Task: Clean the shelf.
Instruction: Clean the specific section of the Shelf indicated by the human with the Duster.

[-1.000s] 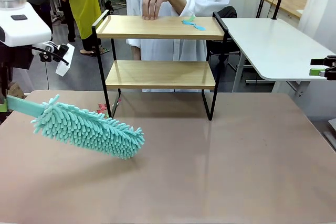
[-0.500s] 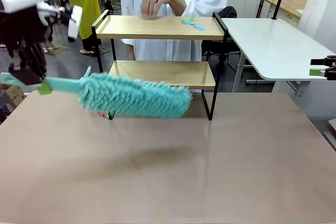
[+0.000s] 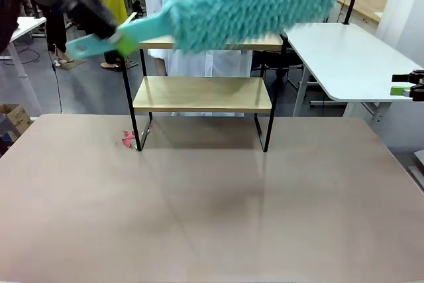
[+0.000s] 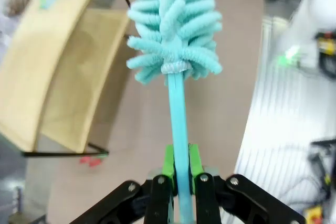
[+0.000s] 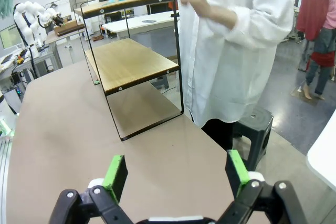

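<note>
Since a second ago we have swung our left gripper [image 4: 178,163] up from low at the shelf's [image 3: 202,94] left to the height of its top board. The jaws are pinched tight on the teal handle of the fluffy duster [image 3: 252,1]. The duster's head lies across the front of that board. Our right gripper [image 5: 176,174] is spread wide with nothing in it, well off to the shelf's right. The shelf stands on the brown table [image 3: 212,230], with a person [image 5: 236,40] in white just behind it.
</note>
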